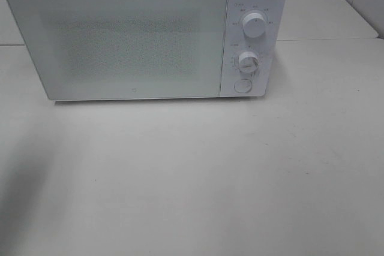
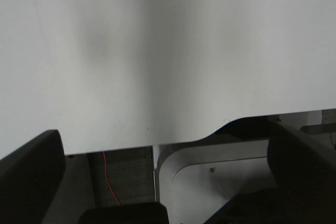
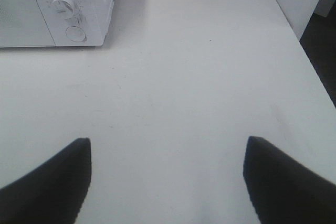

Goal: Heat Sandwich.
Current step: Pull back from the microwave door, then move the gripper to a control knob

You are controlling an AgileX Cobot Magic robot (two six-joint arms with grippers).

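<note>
Jaws on both arms stand wide apart and hold nothing. Starting at the left, the left gripper (image 2: 163, 177) hangs over the near edge of the plain white matte table (image 2: 157, 51), its dark fingers (image 2: 29, 174) spread, with a thin orange cable (image 2: 111, 182) showing below that edge; the high camera shows neither arm. Moving right, the boxy white microwave oven (image 1: 144, 34) sits at twelve o'clock on the table, its wide, speckled, frosted door (image 1: 120, 40) shut flush. On its control strip, at about one o'clock, a white upper dial (image 1: 254, 26) sits above a white lower dial (image 1: 247, 62), and a flat round button (image 1: 242, 86) lies at six o'clock from that lower dial. Farthest right, the right gripper (image 3: 168, 179) hovers over bare tabletop, well apart from the oven's front corner. The white-bread sandwich shows in no view; whether it is behind the shut door or off to one side I cannot tell. The step in hand looks like working the oven's front, probably pressing the round button to release the door. The right arm seems better placed for that. It should bring its jaws together first so one firm tip meets the button squarely, and come in level. It should also stay clear of the lower dial just above so no setting gets nudged, while the left arm keeps out of the door's likely swing.
</note>
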